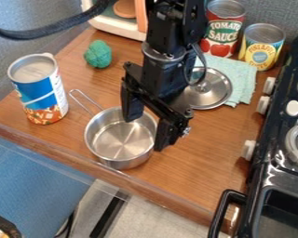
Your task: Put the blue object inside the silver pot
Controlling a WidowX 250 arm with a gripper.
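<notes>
Camera view: end effector (146, 133) hangs down, fingers (165, 134) apart, apparently above the silver pot (123, 163).

This looks like a play kitchen set up for a robot arm (167, 74). A black stove (267, 171) with knobs stands beside a wooden counter (201, 172) holding food cans (41, 90), a pot (123, 162) and a lid (219, 93)
</notes>
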